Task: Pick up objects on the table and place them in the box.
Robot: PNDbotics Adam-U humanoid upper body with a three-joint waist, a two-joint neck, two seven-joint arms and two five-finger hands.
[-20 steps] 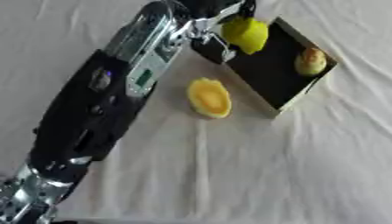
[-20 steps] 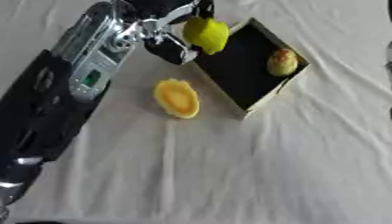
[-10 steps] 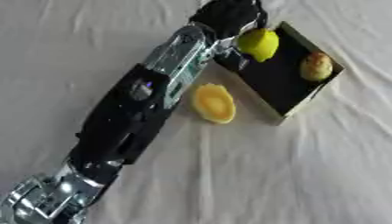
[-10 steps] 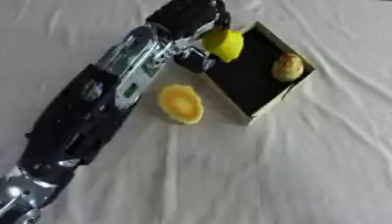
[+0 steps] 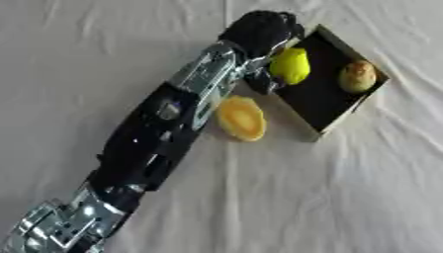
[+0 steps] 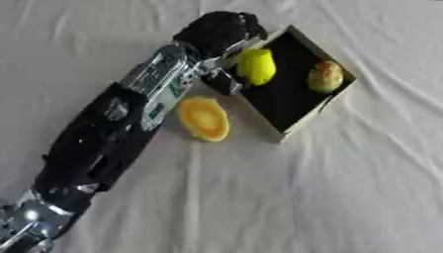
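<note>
Our left hand [image 6: 221, 32] curls round the yellow fruit [image 6: 256, 66] over the box [image 6: 292, 123]; a brownish fruit [image 6: 325, 76] lies beyond, an orange piece [image 6: 204, 118] nearer our arm.

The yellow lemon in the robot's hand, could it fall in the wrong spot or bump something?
Maybe. The left hand holds the yellow lemon over the near-left edge of the black box, not its middle, so if let go it might hit the rim and roll onto the white cloth. It might also bump the brownish round fruit already inside. The arm passes close to the orange fruit half and could nudge it.
</note>
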